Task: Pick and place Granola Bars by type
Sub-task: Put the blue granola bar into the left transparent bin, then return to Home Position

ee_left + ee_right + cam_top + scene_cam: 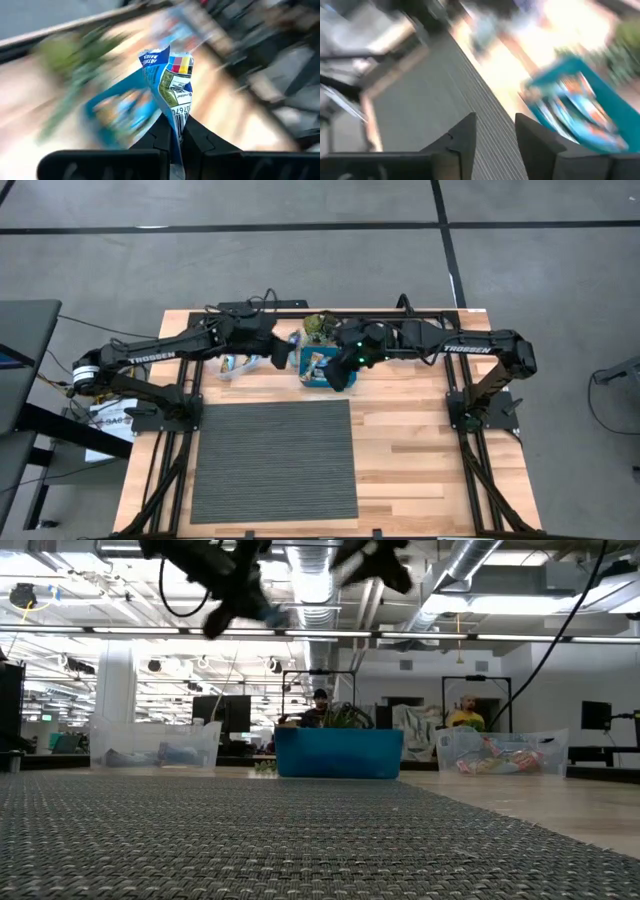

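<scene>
**Fingers pinch one blue bar**

Left gripper [176, 145] fingers [159, 139] are clamped on one blue granola bar [167, 80], lifted clear, probably for sorting. Right gripper [495, 135] is parted and empty above the blue bin [318, 367]. Clear bins: one [155, 744] at nine o'clock, one [500, 752] at three.

One blue granola bar [172, 85] with a barcode panel stands upright, pinched at its lower end in the left pincer [176, 142]. More bars [580, 107], blue and orange, lie in the teal bin [547, 82].
</scene>
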Tool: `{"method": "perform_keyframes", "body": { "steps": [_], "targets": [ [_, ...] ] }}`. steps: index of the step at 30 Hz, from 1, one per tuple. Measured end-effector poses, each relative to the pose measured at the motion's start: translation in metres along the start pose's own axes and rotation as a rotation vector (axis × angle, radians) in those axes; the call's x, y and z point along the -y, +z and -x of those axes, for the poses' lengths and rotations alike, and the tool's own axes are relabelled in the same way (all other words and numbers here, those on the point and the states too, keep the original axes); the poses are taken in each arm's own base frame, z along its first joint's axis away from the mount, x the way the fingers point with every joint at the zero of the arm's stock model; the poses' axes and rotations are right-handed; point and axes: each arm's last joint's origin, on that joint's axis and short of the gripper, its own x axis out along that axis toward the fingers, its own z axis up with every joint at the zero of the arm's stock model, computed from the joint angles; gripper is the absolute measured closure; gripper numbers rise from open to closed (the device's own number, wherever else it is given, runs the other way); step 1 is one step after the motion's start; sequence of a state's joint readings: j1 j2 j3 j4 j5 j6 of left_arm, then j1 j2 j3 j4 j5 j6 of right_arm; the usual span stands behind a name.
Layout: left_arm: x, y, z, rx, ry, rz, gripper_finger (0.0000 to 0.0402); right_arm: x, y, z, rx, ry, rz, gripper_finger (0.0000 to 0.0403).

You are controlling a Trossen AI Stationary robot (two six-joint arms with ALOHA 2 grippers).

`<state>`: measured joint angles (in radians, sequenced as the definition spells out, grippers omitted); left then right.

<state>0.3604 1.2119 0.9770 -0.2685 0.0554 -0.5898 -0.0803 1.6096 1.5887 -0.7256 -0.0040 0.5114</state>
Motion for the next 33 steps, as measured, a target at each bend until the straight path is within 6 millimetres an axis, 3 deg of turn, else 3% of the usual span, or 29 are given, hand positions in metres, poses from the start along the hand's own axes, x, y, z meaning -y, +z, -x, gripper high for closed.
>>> {"method": "perform_keyframes", "body": {
  "steps": [6, 12, 15, 23, 33],
  "targets": [
    [-0.016, 0.001, 0.043, -0.046, 0.375, -0.052, 0.0396, 0.006, -0.024, 0.003, -0.227, -0.114, 0.027, 0.0248],
    [-0.039, -0.001, 0.091, -0.061, 0.587, -0.007, 0.0397, 0.001, -0.035, 0.005, -0.264, -0.197, 0.130, 0.0235],
    [-0.050, -0.006, 0.104, -0.112, 0.678, 0.019, 0.0397, -0.001, -0.040, 0.007, -0.279, -0.238, 0.197, 0.0234],
    [-0.063, -0.003, 0.104, -0.150, 0.752, 0.023, 0.0362, 0.002, -0.047, 0.007, -0.317, -0.306, 0.237, 0.0243],
    [-0.067, -0.001, 0.090, -0.198, 0.786, -0.041, 0.0222, 0.002, -0.050, 0.009, -0.317, -0.367, 0.263, 0.0245]
  ]
}}
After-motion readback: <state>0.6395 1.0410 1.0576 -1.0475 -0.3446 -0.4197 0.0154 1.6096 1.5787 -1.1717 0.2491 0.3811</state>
